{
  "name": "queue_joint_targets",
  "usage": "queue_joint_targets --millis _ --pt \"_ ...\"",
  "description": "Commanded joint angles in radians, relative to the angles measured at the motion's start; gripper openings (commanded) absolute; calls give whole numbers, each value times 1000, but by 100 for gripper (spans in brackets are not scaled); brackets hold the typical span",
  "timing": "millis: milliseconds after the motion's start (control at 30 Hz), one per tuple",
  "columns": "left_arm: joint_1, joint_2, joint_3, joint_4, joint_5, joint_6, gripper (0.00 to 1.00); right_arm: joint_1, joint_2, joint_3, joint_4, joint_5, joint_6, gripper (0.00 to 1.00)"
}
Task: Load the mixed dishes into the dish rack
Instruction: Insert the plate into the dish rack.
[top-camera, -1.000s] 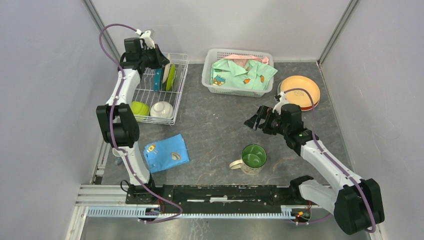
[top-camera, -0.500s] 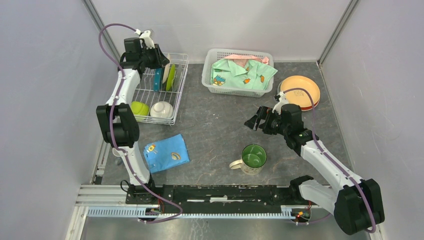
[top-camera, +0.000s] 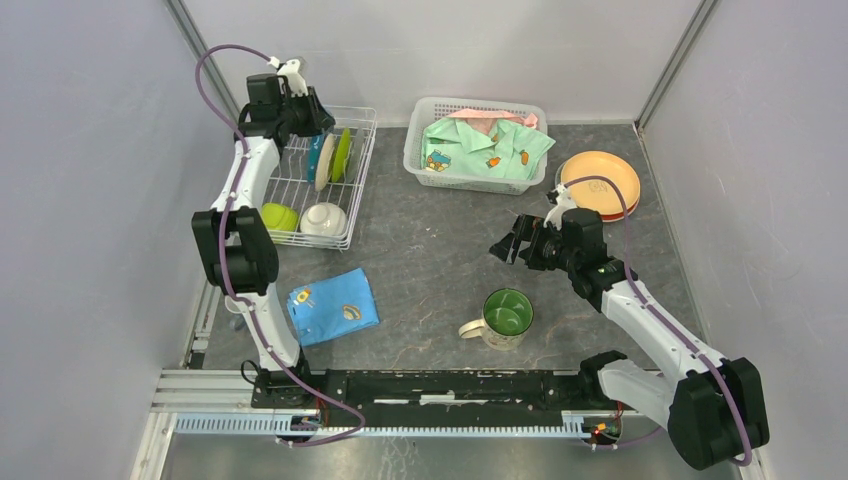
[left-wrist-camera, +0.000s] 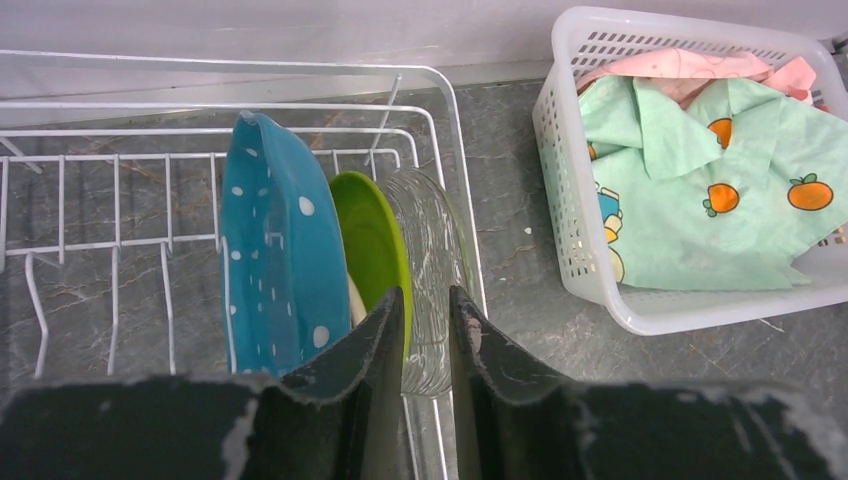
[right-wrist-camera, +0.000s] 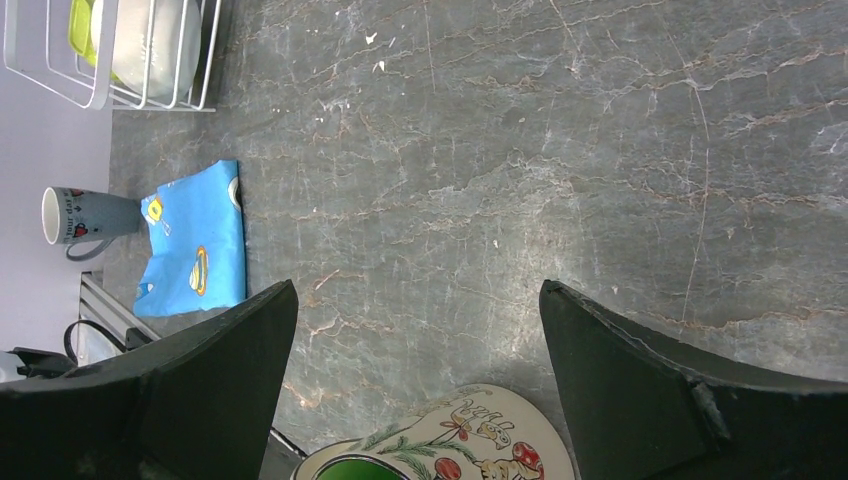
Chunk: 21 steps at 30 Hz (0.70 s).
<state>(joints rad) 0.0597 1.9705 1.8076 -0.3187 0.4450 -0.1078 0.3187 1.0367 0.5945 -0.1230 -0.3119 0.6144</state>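
The white wire dish rack (top-camera: 362, 170) stands at the far left. On edge in it are a blue dotted plate (left-wrist-camera: 280, 250), a lime-green plate (left-wrist-camera: 372, 240) and a clear glass plate (left-wrist-camera: 432, 250). My left gripper (left-wrist-camera: 427, 292) hangs over them, open by a narrow gap, and the glass plate's rim lies between the fingers. A lime bowl (top-camera: 279, 217) and a white bowl (top-camera: 324, 219) sit at the rack's near end. My right gripper (right-wrist-camera: 417, 290) is wide open over bare table. The green-lined mug (top-camera: 506, 317) stands just below it. An orange plate (top-camera: 600, 180) lies on a red one at the far right.
A white latticed basket (top-camera: 415, 150) of green clothing stands at the back middle, right of the rack. A folded blue cloth (top-camera: 332, 306) lies at the near left. A grey mug (right-wrist-camera: 75, 215) stands by the table's left edge.
My left gripper's jaws have parted a little, and the plate under them now sits lower among the others in the rack. The right arm has barely moved.
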Motion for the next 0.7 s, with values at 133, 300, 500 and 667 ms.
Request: queue_joint_targets --millis 133,300,500,667 --pt "3 -2 45 -15 -87 102 33 3 -21 52 13 10 -29 98" --pt "2 -25 49 -48 -94 102 39 3 -17 48 16 11 -32 98" --pt "-15 -136 -57 -168 -133 96 46 3 -24 44 10 11 -40 98" --pt "-36 -299 -280 -147 -189 102 51 3 -23 39 18 -8 -47 98"
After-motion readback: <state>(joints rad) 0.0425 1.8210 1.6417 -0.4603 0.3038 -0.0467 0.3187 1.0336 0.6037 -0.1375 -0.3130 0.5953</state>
